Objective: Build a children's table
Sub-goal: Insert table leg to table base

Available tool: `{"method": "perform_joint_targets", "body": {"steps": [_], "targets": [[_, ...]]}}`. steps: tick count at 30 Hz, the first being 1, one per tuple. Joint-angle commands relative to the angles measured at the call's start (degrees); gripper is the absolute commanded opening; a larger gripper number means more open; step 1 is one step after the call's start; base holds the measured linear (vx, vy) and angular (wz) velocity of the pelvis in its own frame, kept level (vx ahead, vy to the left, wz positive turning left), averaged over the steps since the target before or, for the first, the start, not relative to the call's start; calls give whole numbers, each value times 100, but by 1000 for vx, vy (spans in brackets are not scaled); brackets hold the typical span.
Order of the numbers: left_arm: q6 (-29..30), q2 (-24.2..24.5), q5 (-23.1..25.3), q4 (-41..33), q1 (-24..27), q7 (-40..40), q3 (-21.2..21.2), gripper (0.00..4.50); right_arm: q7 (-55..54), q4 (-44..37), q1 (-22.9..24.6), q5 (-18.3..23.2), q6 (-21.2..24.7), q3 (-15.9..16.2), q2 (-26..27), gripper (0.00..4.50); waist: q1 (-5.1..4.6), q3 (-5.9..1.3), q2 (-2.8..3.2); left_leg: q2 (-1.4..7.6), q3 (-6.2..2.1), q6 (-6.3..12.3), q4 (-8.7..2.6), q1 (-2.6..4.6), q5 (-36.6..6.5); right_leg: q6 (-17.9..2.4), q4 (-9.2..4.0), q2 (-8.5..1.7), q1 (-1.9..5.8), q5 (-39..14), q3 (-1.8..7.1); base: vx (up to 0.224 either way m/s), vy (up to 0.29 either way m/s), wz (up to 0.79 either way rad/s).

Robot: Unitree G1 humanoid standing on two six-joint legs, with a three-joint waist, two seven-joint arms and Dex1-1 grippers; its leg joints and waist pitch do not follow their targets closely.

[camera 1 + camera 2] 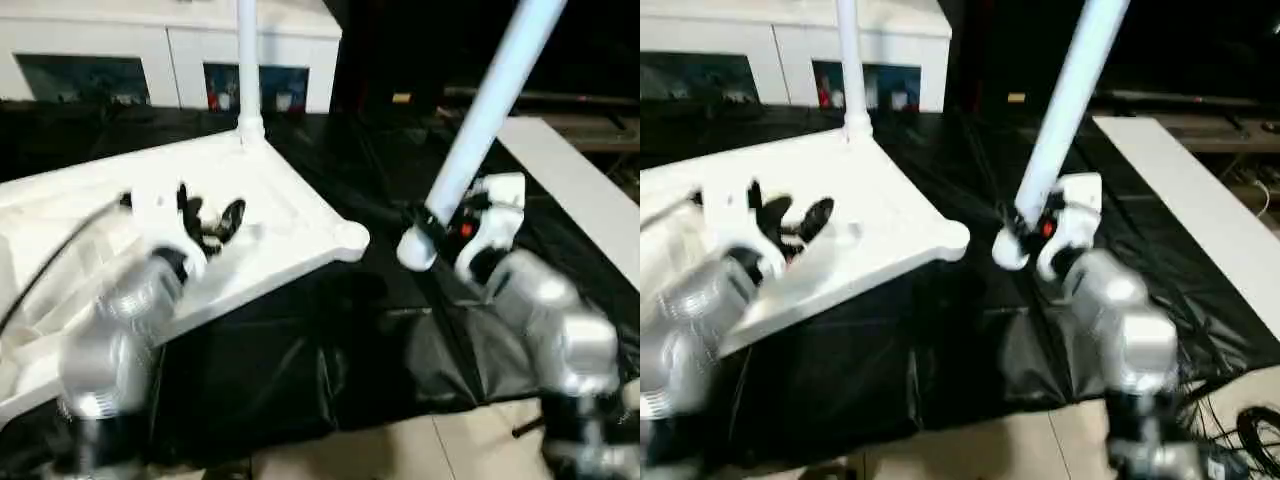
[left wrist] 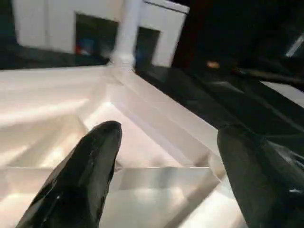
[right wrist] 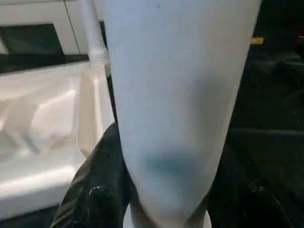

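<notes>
The white tabletop (image 1: 275, 190) lies upside down on black cloth, ribbed underside up. One white leg (image 1: 247, 60) stands upright in its far corner socket. The near right corner socket (image 1: 350, 238) holds nothing. My left gripper (image 1: 212, 222) hovers open over the ribbed underside, with nothing between its black fingers (image 2: 90, 166). To the right of the tabletop, my right gripper (image 1: 432, 228) is shut on a second white leg (image 1: 480, 120) near its thick lower end. That leg tilts up and to the right, and its lower end hangs just right of the near socket.
A white cabinet (image 1: 170, 55) with dark glass doors stands behind the table. A long white board (image 1: 580, 190) lies at the right on the black cloth (image 1: 330, 360). Tiled floor (image 1: 420, 450) and cables (image 1: 1250, 440) show past the cloth's front edge.
</notes>
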Motion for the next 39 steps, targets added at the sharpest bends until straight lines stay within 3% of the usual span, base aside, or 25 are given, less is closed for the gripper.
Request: {"method": "perform_joint_targets", "body": {"steps": [1, 7, 9, 10, 11, 12, 13, 14, 15, 16, 17, 18, 19, 20, 21, 22, 25, 27, 30, 35, 36, 37, 38, 39], "targets": [[-414, -88, 457, -58, 40, 297, -317, 367, -119, -110, 62, -387, -353, 279, -56, 188, -46, -374, 88, 101, -47, -312, -458, 136, -1893, -269, -579, -353, 172, -2128, 226, 0, 0, 0], [-591, -287, 833, -41, 20, 598, -387, 367, -191, -210, 148, -503, -381, 388, 73, 188, -146, -357, 69, 85, -74, -321, -443, 136, -2109, -128, -615, -343, 129, -2506, 208, 0, 0, 0], [-574, -315, 841, -46, 25, 611, -387, 367, -190, -218, 166, -508, -404, 392, 85, 188, -215, -354, 118, 152, -161, -477, -466, 201, -2333, -137, -620, -171, 106, -2188, 95, 0, 0, 0], [-514, -303, 835, -50, 31, 586, -411, 367, -216, -217, 175, -517, -422, 375, 100, 188, -237, -342, 105, 181, -400, -367, -615, 20, -2543, -384, -454, -196, 286, -1744, -104, 0, 0, 0], [-516, -292, 848, -47, 39, 587, -430, 367, -230, -211, 177, -514, -438, 366, 112, 188, -271, -354, 226, 296, -515, -282, -711, 55, -2739, -494, -458, -160, 296, -1534, -146, -2, -39, 24], [-537, -284, 869, -43, 49, 606, -448, 367, -248, -196, 175, -519, -454, 363, 117, 188, -339, -352, 355, 461, -928, -102, -904, 33, -3304, -789, -183, -147, 330, -1056, -277, 5, -73, 47], [-548, -287, 886, -37, 57, 628, -459, 367, -268, -174, 172, -537, -472, 371, 111, 188, -459, -356, 312, 381, -1077, 226, -864, -18, -3325, -1067, -102, -214, 369, -848, -269, 5, -73, 47], [-550, -293, 893, -31, 62, 639, -464, 367, -278, -162, 171, -550, -485, 378, 107, 188, -478, -337, 288, 234, -1031, 317, -805, -108, -3281, -1187, -188, -295, 415, -956, -253, 2, -106, 50], [-639, -295, 1009, 3, 63, 728, -481, 367, -352, -114, 159, -613, -557, 376, 105, 188, -416, -320, 200, -106, -844, 179, -578, -297, -3010, -1296, -454, -539, 483, -1578, -258, -33, -89, 46], [-641, -341, 999, 30, 60, 752, -453, 367, -360, -94, 152, -622, -572, 363, 113, 188, -310, -324, 122, -267, -693, 43, -302, -311, -2396, -1038, -703, -844, 514, -2737, -380, -33, -89, 46], [-638, -376, 986, 47, 57, 763, -430, 367, -360, -82, 147, -624, -576, 354, 120, 188, -282, -325, 64, -300, -632, 85, -168, -302, -1990, -851, -807, -948, 515, -3238, -440, -39, -91, 40], [-595, -406, 978, 57, 49, 794, -404, 367, -335, -75, 147, -575, -575, 326, 144, 188, -235, -308, 36, -249, -471, 172, 67, -163, -1225, -532, -1015, -1072, 452, -3800, -475, -20, -88, 29], [-570, -424, 1024, 59, 41, 826, -391, 367, -330, -79, 153, -481, -550, 257, 203, 188, -202, -308, 100, -86, -357, 170, -70, -56, -839, -410, -989, -912, 416, -3552, -387, -20, -88, 29], [-601, -437, 1020, 64, 30, 804, -374, 367, -352, -93, 153, -519, -587, 269, 205, 188, -178, -292, 91, -31, -332, 112, -161, -100, -842, -326, -913, -798, 460, -3287, -435, 0, 0, 0], [-665, -389, 1109, 43, 9, 775, -400, 367, -432, -108, 164, -706, -689, 375, 192, 188, -169, -326, 190, 170, -365, -49, -321, -9, -1164, -262, -815, -633, 425, -2774, -452, 0, 0, 0], [-688, -362, 1155, 30, 3, 772, -420, 367, -463, -107, 171, -784, -727, 422, 187, 188, -184, -344, 214, 280, -382, -195, -429, 9, -1639, -242, -690, -574, 437, -2324, -424, 0, 0, 0], [-553, -386, 881, -39, -27, 550, -382, 367, -575, -62, 188, -725, -598, 372, 265, 188, -129, -338, 254, 281, -315, -465, -508, 87, -2384, -306, -651, -581, 395, -2234, -342, 1, 33, -6], [-446, -422, 623, -111, -38, 336, -346, 367, -494, -58, 199, -616, -589, 330, 290, 188, -127, -354, 209, 241, -278, -498, -508, 71, -2382, -288, -649, -587, 394, -2266, -287, -4, 62, -12], [-477, -479, 576, -132, -57, 326, -299, 367, -364, -149, 224, -412, -505, 257, 350, 188, -139, -357, 219, 216, -248, -482, -539, 54, -2271, -301, -626, -562, 380, -2120, -211, -4, 65, -14], [-485, -435, 603, -96, -84, 251, -309, 367, -349, -165, 227, -332, -385, 220, 404, 188, -147, -351, 215, 190, -197, -464, -558, 164, -2591, -278, -664, -545, 353, -2367, -137, 0, 23, -6], [-468, -433, 591, -91, -92, 242, -299, 367, -354, -152, 222, -336, -388, 225, 397, 188, -176, -369, 297, 240, 20, -648, -378, 590, -2898, -137, -854, -362, 30, -2773, 41, -20, 11, -27], [-448, -423, 571, -89, -100, 217, -294, 367, -350, -136, 216, -333, -402, 236, 383, 188, -202, -247, 184, 165, 80, -703, -288, 885, -3480, -124, -933, -109, -153, -3289, -108, -20, 11, -27], [-448, -419, 570, -90, -101, 212, -295, 367, -349, -133, 215, -332, -405, 238, 380, 188, -209, -232, 199, 184, 76, -677, -285, 1009, -3720, -139, -924, -40, -187, -3330, -153, -7, 2, -62], [-454, -417, 571, -91, -103, 208, -295, 367, -347, -128, 214, -324, -413, 239, 381, 188, -270, -180, 213, 302, 7, -530, -381, 1138, -4238, -166, -857, 40, -188, -3303, -264, 53, 21, -89]]}}
